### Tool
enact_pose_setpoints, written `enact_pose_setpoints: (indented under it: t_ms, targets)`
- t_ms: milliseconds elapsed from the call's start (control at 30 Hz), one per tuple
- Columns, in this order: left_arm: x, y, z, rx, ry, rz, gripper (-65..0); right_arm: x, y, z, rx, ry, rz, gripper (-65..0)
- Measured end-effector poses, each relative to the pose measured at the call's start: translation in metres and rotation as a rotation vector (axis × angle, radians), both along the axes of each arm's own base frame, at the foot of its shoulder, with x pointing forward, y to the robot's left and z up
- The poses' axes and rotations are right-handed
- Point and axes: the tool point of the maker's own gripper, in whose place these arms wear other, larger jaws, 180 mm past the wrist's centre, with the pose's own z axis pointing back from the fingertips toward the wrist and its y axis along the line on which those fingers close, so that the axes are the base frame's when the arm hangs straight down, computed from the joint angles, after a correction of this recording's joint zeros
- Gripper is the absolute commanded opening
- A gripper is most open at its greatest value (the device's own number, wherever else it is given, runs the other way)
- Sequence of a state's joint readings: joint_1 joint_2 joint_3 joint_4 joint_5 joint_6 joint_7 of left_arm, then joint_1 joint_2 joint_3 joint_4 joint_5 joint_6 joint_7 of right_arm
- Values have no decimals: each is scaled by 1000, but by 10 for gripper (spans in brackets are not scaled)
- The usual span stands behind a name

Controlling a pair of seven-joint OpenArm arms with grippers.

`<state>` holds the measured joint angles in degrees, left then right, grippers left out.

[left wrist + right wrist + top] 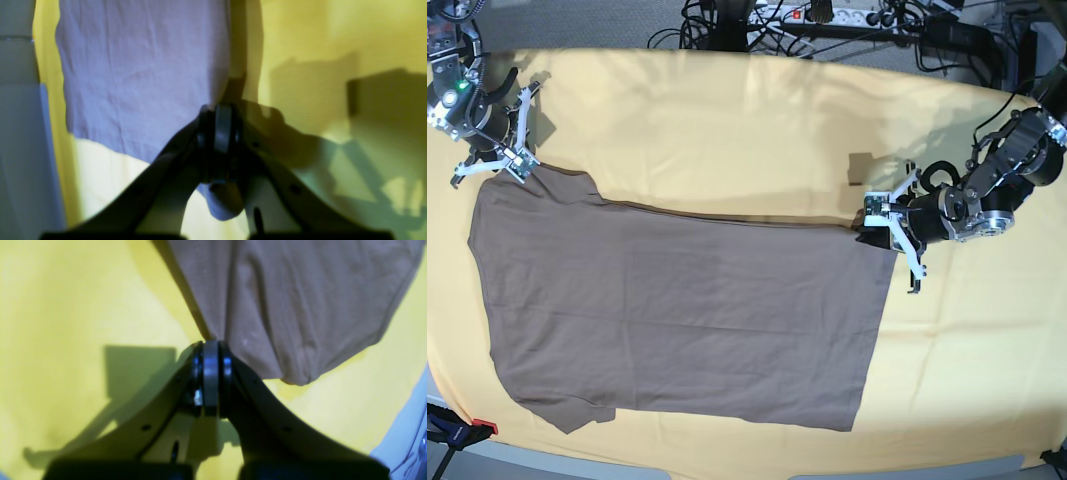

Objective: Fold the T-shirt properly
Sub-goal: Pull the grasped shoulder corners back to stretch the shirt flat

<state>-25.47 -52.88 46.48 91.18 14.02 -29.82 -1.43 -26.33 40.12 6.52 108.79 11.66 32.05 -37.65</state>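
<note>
- Closest to my left wrist camera, my left gripper [223, 128] has its dark jaws pressed together on a corner of the T-shirt [140, 73]; a small fold of cloth pokes out below the fingertips.
- Closest to my right wrist camera, my right gripper [210, 373] is likewise pinched tight on an edge of the T-shirt [293, 306], the fabric fanning away from the tips in soft creases.
- From the base view, the T-shirt [677, 320] lies spread flat on the yellow cloth [727, 130], its brown body filling most of the middle and lower area.
- My right gripper [512, 160] sits at the shirt's upper corner on that view's left.
- My left gripper [879, 222] sits at the upper corner on that view's right.
- Cables [847, 20] run along the far edge, beyond the yellow cloth.
</note>
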Motion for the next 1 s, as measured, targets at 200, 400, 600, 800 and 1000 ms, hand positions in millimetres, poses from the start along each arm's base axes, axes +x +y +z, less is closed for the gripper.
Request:
enact_pose_setpoints:
  t_ms: [200,400,600,800,1000]
  targets:
    - [-42,-5,9,-24,158,-129,-650,-11,7,13,9,71,38,-650]
    - [-55,11,16,2,166,-146,-650,-53,13,4,-28,173,73,-650]
    - [-90,9,17,-7,218,-201,-650,-79,19,14,-108,166,86,-650]
    - [-141,13,20,31,288,-282,-650,-114,23,15,-154,218,114,-650]
    - [-172,25,27,74,336,-322,-650,-147,22,16,-192,279,127,-650]
